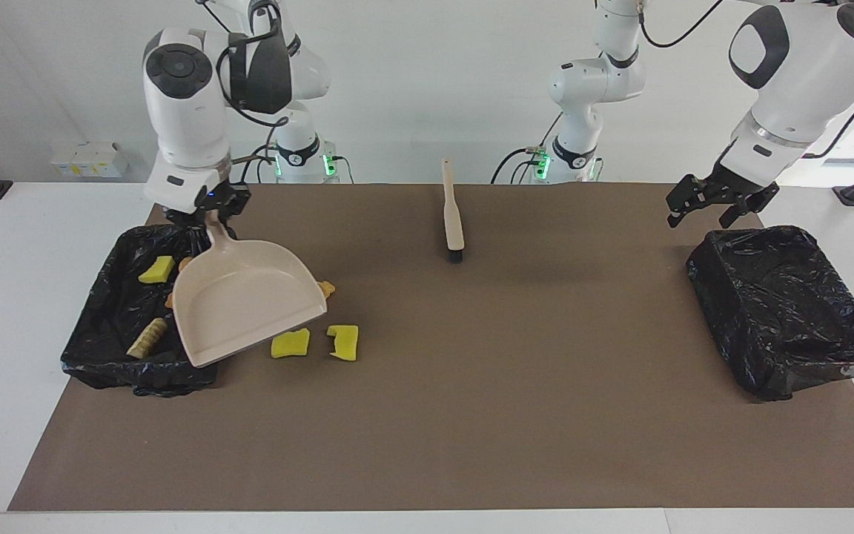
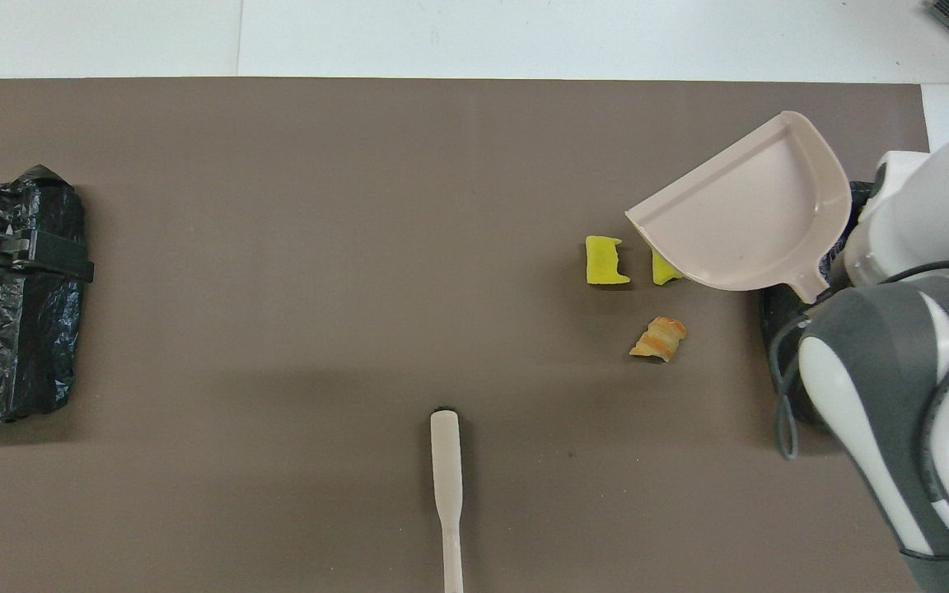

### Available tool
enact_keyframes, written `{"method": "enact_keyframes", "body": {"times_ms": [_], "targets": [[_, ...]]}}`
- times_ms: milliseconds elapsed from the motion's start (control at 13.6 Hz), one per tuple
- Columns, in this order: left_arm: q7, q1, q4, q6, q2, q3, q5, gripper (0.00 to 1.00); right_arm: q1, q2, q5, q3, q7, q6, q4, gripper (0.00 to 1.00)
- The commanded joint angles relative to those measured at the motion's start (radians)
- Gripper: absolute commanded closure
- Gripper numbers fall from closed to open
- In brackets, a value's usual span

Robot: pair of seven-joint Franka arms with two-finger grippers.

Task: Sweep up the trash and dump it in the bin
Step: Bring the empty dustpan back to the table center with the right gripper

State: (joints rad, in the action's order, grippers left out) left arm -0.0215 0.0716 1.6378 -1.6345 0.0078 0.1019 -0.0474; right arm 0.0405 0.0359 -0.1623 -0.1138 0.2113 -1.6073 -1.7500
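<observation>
At the left of the facing frame, the right gripper (image 1: 203, 216) is clamped on the handle of a pink dustpan (image 1: 242, 308), held tilted over the bin's (image 1: 97, 348) edge and the loose trash. Two yellow sponge bits (image 1: 291, 343) and a pastry (image 2: 658, 338) lie on the mat beside the bin, others inside it. The left gripper (image 1: 716, 202), jaws wide and empty, hovers upper right above a second bin (image 1: 783, 311); next, likely, the pan goes down and the brush (image 1: 453, 215) is fetched.

dustpan (image 1: 245, 308) over bin (image 1: 112, 326) edge (3 trash pcs (image 1: 290, 343) beside).
</observation>
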Motion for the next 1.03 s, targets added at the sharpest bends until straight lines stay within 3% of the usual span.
{"method": "enact_keyframes", "body": {"times_ms": [0, 147, 294, 440, 734, 954], "targets": [[0.005, -0.013, -0.021, 0.027, -0.020, 0.007, 0.021, 0.00, 0.123, 0.132, 0.147, 0.006, -0.408, 0.020, 0.111, 1.00], [0.002, -0.007, -0.024, 0.019, -0.031, 0.007, 0.021, 0.00, 0.203, 0.205, 0.252, 0.006, -0.634, -0.003, 0.188, 1.00], [-0.005, -0.013, -0.029, 0.053, -0.032, 0.005, 0.026, 0.00, 0.246, 0.306, 0.328, 0.005, -0.711, -0.017, 0.295, 1.00], [-0.014, -0.026, -0.029, 0.068, -0.034, 0.001, 0.037, 0.00, 0.330, 0.407, 0.343, 0.005, -0.798, -0.109, 0.361, 1.00], [-0.015, -0.116, -0.027, 0.078, -0.045, -0.063, 0.054, 0.00, 0.468, 0.530, 0.365, -0.004, -0.880, -0.290, 0.372, 1.00], [-0.017, -0.109, -0.020, 0.081, -0.051, -0.062, 0.051, 0.00, 0.487, 0.551, 0.350, -0.004, -0.889, -0.319, 0.362, 1.00]]}}
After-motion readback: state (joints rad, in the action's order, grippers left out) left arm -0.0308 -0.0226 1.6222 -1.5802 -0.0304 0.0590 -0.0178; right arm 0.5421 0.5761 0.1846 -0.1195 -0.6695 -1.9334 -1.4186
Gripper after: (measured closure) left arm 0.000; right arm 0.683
